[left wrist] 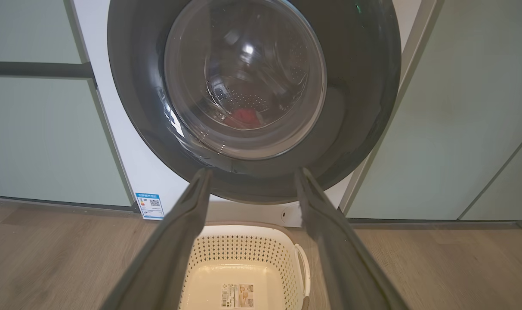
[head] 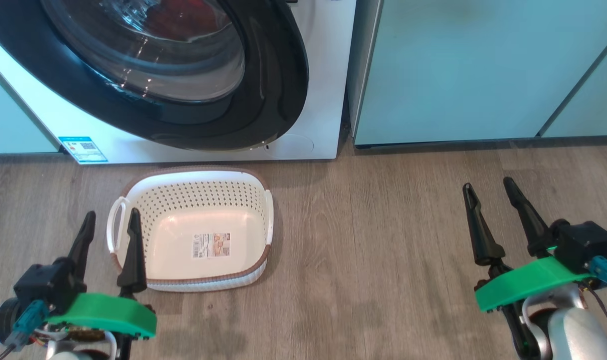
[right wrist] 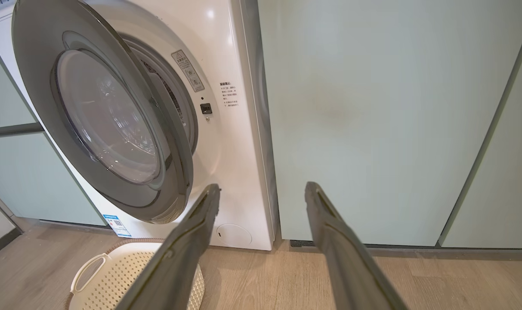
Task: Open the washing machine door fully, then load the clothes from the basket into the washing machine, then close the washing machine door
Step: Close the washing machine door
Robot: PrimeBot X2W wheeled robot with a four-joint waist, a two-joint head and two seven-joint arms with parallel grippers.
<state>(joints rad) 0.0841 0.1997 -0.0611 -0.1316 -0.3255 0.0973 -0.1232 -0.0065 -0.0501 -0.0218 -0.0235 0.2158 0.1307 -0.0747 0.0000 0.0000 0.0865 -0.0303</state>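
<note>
Round black-rimmed glass door point(right wrist: 101, 116) ajar, unlatched.
Red fabric garment point(left wrist: 243, 117) is seen inside the white washing machine point(right wrist: 239, 150), far left; left gripper point(head: 111, 214), right gripper point(head: 488, 184) are held open, empty. Latch point(right wrist: 206, 108) may be missed by a weak push.

Basket point(head: 203, 200) before washing machine point(head: 328, 75)

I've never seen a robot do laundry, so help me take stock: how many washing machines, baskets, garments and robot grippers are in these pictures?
Washing machine: 1
Basket, empty: 1
Red garment, inside the machine: 1
Grippers, left gripper and right gripper, both open: 2
Total: 5
</note>
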